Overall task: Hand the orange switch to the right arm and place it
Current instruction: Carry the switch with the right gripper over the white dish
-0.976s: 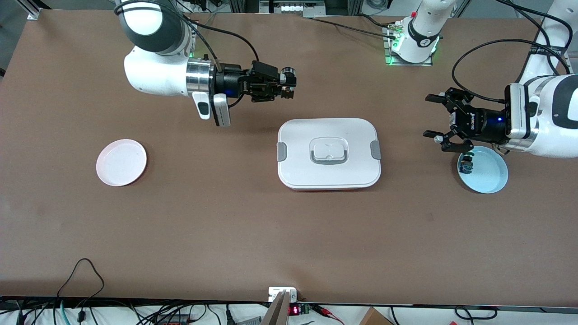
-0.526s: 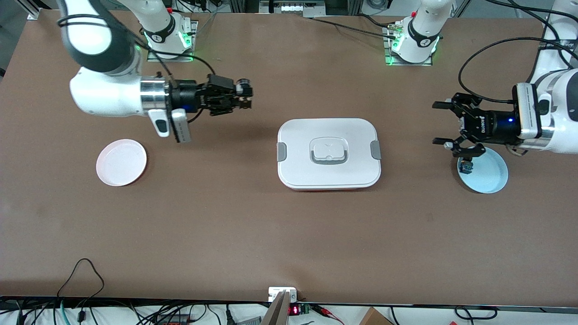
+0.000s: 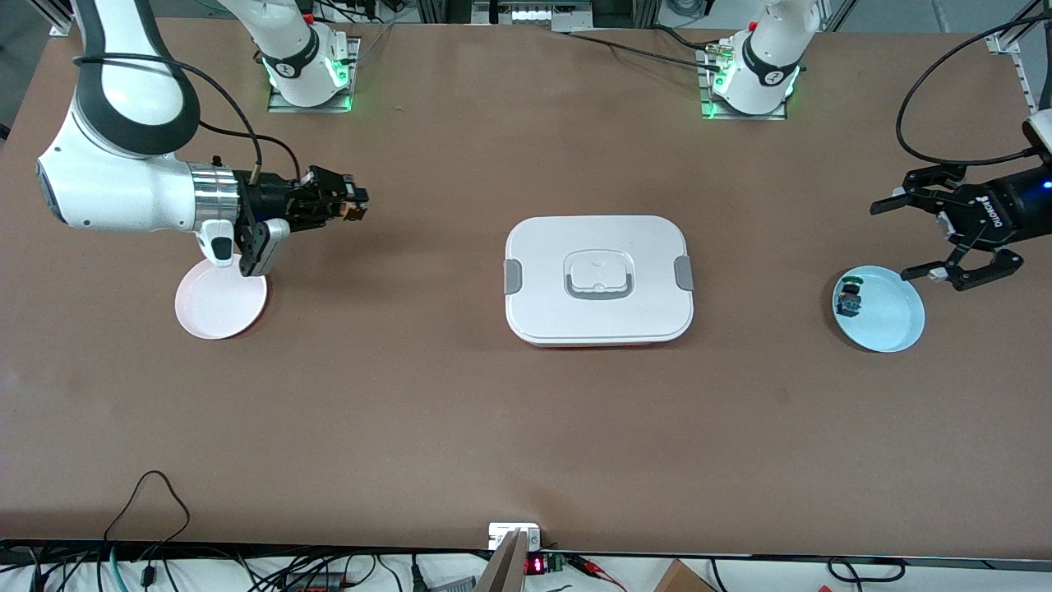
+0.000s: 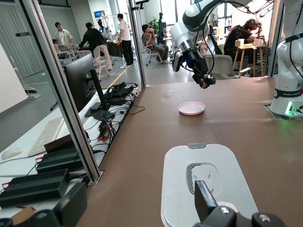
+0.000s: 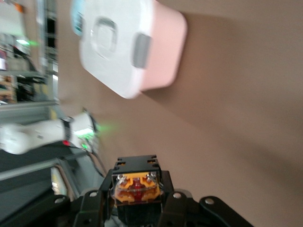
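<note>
Orange switch in the right tool, carried toward the pink plate.

Front view: the right tool (image 3: 349, 205) is clamped on the orange switch (image 3: 355, 211), up over bare worktop (image 3: 411, 411) between the pink plate (image 3: 220, 296) and the lidded white box (image 3: 598, 279); the left tool (image 3: 937, 234), its fingers spread and empty, is drawing back to the right, away from the blue plate (image 3: 888, 316), where a similar blue-green part (image 3: 848, 304) lies. Left wrist view: the right tool (image 4: 206, 83) hangs above the pink plate (image 4: 191, 108). Right wrist view: the switch (image 5: 136, 188) is a small black block with an amber face and a red centre, pinched squarely. Placing looks like what is left: centre over the pink plate, lower close, then release, so it won't bounce off.
</note>
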`<state>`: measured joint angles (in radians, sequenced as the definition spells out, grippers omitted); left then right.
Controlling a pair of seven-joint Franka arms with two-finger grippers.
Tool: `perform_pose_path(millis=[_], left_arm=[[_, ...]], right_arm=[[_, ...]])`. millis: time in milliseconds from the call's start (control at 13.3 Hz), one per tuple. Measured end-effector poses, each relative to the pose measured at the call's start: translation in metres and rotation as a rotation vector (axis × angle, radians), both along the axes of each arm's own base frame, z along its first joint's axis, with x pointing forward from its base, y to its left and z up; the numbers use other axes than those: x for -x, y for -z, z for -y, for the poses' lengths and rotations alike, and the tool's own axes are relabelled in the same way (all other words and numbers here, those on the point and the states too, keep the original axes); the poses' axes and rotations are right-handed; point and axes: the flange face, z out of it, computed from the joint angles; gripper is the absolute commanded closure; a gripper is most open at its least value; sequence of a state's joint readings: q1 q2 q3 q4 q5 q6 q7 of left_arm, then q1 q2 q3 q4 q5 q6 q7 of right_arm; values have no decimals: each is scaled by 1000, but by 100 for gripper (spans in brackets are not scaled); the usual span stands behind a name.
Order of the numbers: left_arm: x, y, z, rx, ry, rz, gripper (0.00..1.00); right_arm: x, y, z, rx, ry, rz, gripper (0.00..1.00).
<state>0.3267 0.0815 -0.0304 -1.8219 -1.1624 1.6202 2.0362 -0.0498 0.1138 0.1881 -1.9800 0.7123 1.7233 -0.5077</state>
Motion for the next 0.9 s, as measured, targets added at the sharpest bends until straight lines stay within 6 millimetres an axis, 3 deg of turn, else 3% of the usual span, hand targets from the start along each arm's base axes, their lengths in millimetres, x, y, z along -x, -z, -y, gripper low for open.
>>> perform_pose_path(millis=[225, 526, 901], left_arm=[[-1, 1, -4, -184, -74, -77, 0], [4, -38, 4, -452, -281, -181, 0], [15, -72, 38, -632, -566, -399, 0]], right_arm=[[1, 13, 34, 190, -131, 51, 94], [-6, 23, 70, 404, -300, 144, 94], [-22, 45, 105, 536, -527, 300, 94]])
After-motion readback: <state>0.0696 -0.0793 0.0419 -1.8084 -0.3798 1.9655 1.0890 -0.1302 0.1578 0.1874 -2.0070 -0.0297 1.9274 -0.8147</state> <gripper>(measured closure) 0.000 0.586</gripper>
